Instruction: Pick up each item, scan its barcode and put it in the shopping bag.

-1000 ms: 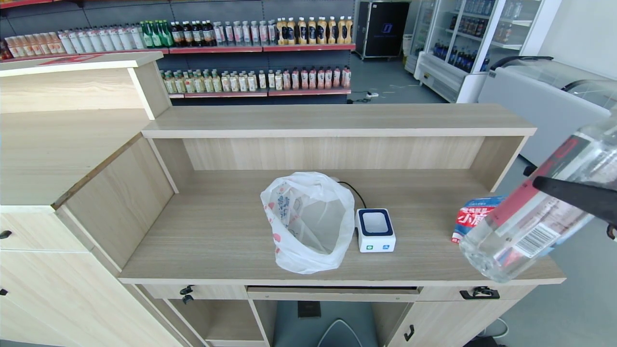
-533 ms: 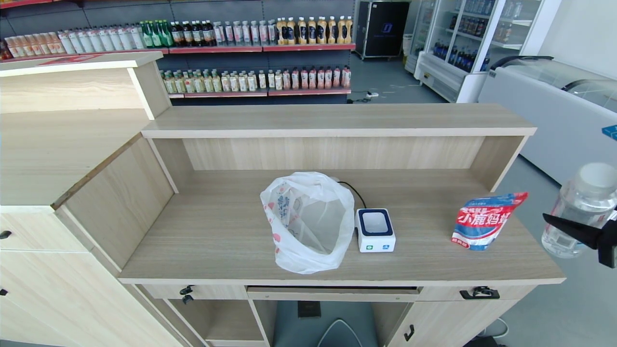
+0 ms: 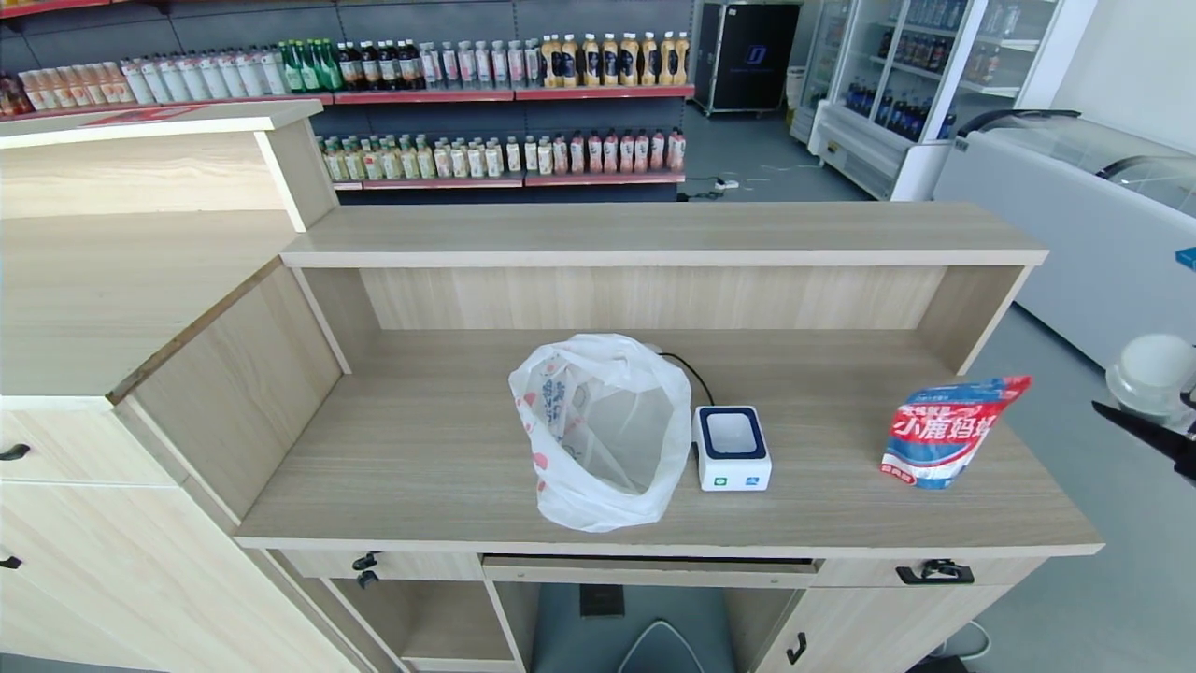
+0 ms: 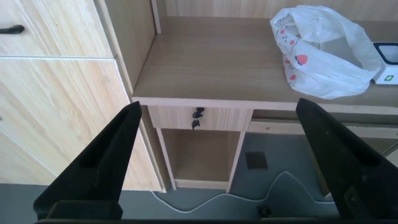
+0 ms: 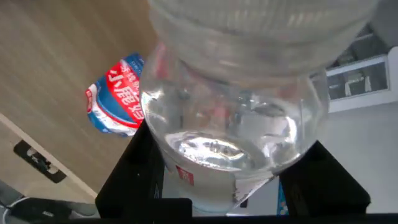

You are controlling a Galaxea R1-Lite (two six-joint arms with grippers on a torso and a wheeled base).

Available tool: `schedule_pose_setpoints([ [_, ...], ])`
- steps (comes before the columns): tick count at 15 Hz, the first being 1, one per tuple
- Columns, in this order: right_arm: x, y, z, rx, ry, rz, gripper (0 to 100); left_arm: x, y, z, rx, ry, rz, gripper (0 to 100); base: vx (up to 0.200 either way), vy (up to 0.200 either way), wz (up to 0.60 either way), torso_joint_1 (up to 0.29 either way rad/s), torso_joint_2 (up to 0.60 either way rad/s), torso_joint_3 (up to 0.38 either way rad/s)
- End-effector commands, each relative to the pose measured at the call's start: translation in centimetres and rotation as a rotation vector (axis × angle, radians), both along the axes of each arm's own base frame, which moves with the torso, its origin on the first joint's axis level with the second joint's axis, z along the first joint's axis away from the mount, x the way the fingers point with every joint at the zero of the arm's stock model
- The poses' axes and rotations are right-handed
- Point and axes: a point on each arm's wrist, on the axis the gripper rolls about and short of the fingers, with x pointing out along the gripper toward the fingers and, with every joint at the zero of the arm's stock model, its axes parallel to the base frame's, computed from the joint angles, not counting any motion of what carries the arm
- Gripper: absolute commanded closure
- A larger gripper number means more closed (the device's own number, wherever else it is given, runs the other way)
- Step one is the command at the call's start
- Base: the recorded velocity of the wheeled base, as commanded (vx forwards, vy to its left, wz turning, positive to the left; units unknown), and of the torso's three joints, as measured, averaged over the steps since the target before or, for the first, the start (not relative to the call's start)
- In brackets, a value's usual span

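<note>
1 clear water bottle sits in the right claw, the 2 black fingers clamped on opposite sides of its body. Right wrist view: looking along the bottle from the cap end, water and a red-and-white label visible through the plastic. Head view gives only the white cap and 1 black finger at the far right edge, past the counter's right end, out over the floor.

1 red, white and blue pouch stands on the counter near its right end, the nearest item to the bottle. Right wrist view shows the same pouch beyond the bottle, on the wood.

Scanner: small white box with a dark-framed window, mid-counter, black cable running back behind it. Just to its left, touching or nearly so, the white shopping bag, mouth open upward, red marks on the plastic.

Left claw: fingers wide apart, gripping nothing, raised above counter height in front of the counter's left part, facing a drawer. That wrist view catches the bag and a corner of the scanner from the side.

Rows of bottles on shelves behind.
</note>
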Motion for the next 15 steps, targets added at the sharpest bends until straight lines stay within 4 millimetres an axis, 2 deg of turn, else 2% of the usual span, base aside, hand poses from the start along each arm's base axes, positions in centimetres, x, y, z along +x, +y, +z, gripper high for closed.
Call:
schedule_pose_setpoints([
  [1, 1.0, -0.7, -0.1, -0.056, -0.030, 0.033, 100, 0.0, 0.0, 0.0, 0.000, 0.000, 0.001, 0, 0.000, 0.000, 0.60, -0.002, 0.00, 0.002],
  [4, 2.6, -0.2, -0.7, -0.135, -0.057, 0.117, 100, 0.0, 0.0, 0.0, 0.000, 0.000, 0.001, 0, 0.000, 0.000, 0.60, 0.004, 0.00, 0.002],
  [6, 4.0, -0.1, -1.9, -0.139, -0.065, 0.215, 100, 0.0, 0.0, 0.0, 0.000, 0.000, 0.001, 0, 0.000, 0.000, 0.60, -0.002, 0.00, 0.005],
  [12, 7.6, -0.8, -6.5, -0.139, -0.030, 0.436, 100, 0.0, 0.0, 0.0, 0.000, 0.000, 0.001, 0, 0.000, 0.000, 0.00, 0.000, 0.00, 0.000],
  [15, 8.8, 0.2, -7.6, -0.121, -0.030, 0.538, 100, 0.0, 0.0, 0.0, 0.000, -0.001, 0.001, 0, 0.000, 0.000, 0.00, 0.000, 0.00, 0.000],
])
